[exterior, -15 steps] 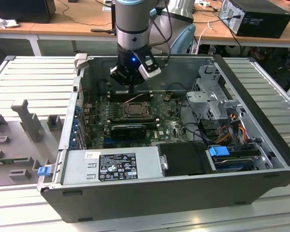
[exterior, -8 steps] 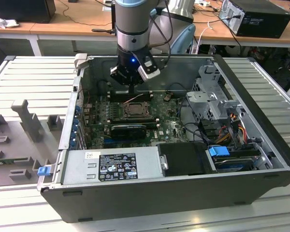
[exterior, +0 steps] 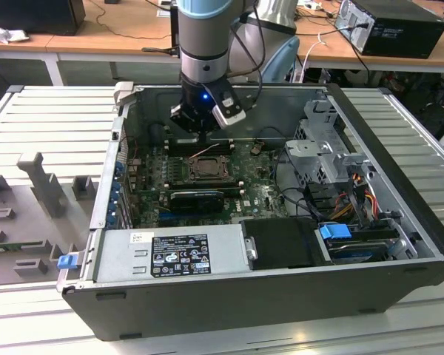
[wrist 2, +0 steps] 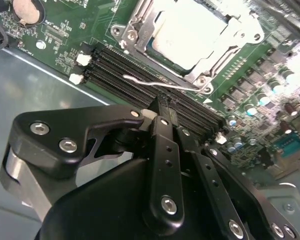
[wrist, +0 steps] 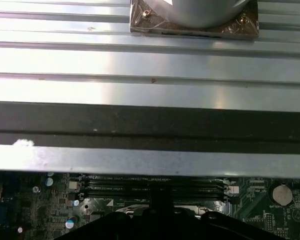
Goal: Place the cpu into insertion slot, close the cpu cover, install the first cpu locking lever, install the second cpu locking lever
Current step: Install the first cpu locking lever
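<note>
While we view gripper [wrist 2: 162,107] over memory slots [wrist 2: 155,95], fingers look pressed together, holding nothing; cpu [wrist 2: 190,30] sits in insertion slot [exterior: 205,168] just beyond fingertips, cpu cover [wrist 2: 140,25] down, wire lever [wrist 2: 160,84] between

Metal shine and matt black all around the socket

Pale cpu [wrist 2: 190,30] face gleams smooth and metallic, framed by the bright silver cpu cover [wrist 2: 140,22] just beyond the gripper [wrist 2: 162,112], whose black parts look matt with shiny screw heads; the green board [wrist 2: 75,37] is glossy, a thin bare-wire lever [wrist 2: 160,84] glints, and the ribbed metal surface [exterior: 52,122] shows a brushed sheen.
</note>
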Controlling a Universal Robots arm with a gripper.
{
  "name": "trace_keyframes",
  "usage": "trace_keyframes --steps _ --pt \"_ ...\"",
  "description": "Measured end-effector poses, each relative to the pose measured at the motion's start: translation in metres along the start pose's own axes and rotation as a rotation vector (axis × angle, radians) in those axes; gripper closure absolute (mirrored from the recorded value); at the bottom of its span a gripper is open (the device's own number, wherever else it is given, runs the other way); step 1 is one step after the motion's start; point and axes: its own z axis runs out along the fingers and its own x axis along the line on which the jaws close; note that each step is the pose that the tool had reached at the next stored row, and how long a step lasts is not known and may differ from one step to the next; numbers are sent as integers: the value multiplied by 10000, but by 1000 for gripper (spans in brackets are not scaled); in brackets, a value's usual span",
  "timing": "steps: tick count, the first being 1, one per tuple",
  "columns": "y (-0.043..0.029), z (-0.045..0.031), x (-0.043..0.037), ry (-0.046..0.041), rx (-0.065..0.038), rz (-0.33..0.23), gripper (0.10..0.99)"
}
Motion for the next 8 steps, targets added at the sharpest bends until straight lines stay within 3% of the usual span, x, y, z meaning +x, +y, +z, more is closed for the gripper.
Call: trace_keyframes --steps 2,4,6,8 --pt "-7 38 -31 -12 -138 51 980" --pt "-14 76 -41 -12 -127 52 980" --pt "-16 81 -43 -9 -72 52 980" --pt "-18 82 -44 -6 87 45 980"
